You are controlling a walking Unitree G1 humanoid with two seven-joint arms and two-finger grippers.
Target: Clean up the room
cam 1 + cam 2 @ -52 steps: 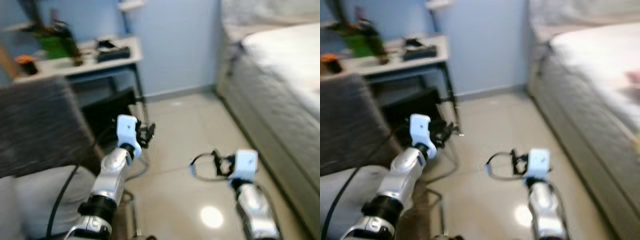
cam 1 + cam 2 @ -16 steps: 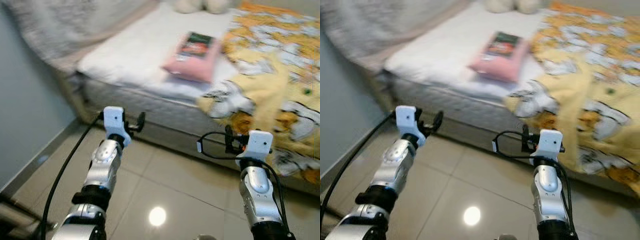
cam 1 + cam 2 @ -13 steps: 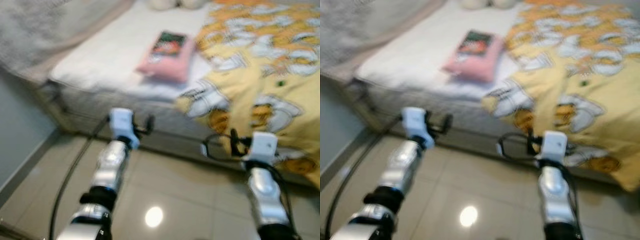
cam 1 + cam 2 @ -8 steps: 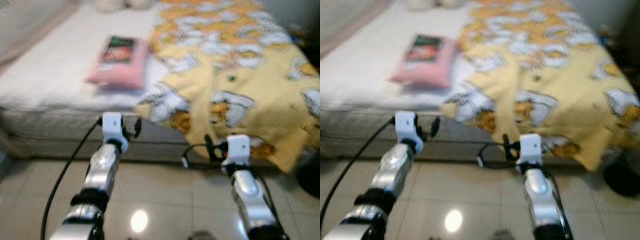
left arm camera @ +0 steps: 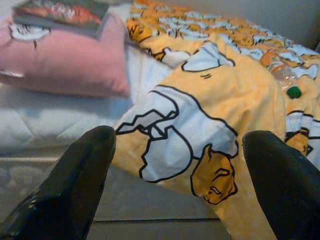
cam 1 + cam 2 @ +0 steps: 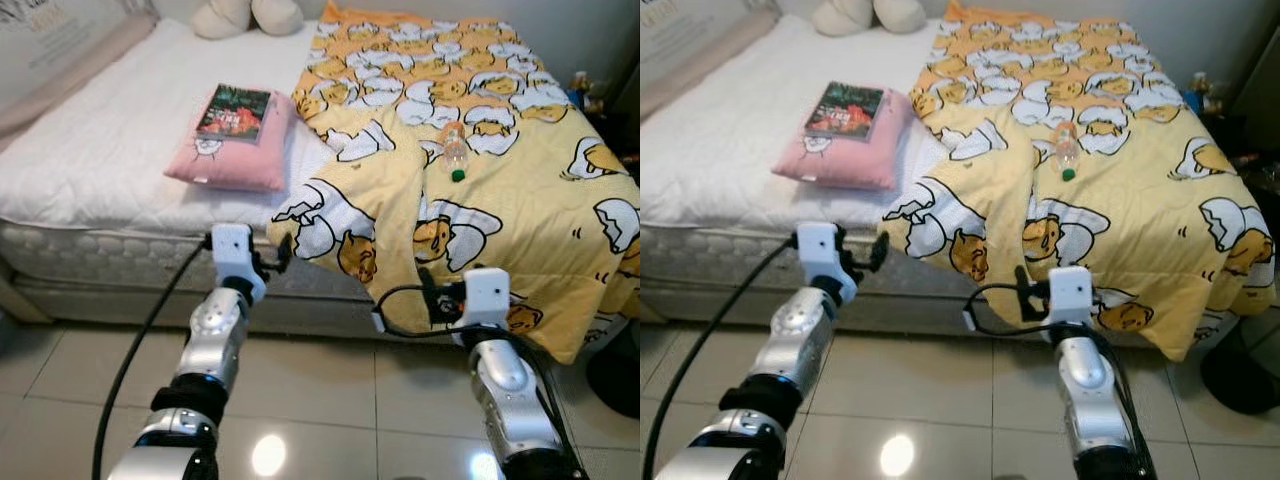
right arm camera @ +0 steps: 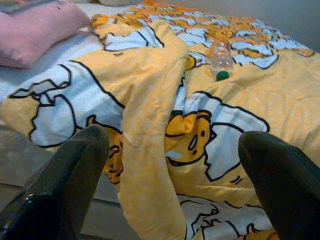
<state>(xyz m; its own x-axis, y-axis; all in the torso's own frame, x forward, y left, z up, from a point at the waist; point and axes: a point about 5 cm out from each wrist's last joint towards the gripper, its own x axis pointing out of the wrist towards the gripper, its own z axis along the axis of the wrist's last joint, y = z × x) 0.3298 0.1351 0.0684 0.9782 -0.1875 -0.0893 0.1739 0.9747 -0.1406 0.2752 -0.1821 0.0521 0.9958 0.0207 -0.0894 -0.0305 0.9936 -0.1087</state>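
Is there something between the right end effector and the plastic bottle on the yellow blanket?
No solid object does. The right end effector, open, hangs at the bed's edge, and the plastic bottle lies farther in on the yellow blanket. Only a raised fold of that blanket lies between them.

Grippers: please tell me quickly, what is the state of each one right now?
Left gripper: open, holding nothing, in front of the bed edge.
Right gripper: open, holding nothing, facing the yellow blanket.

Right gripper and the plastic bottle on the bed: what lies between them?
Only the yellow blanket, bunched into a fold, between right gripper and bottle, in the right wrist view.
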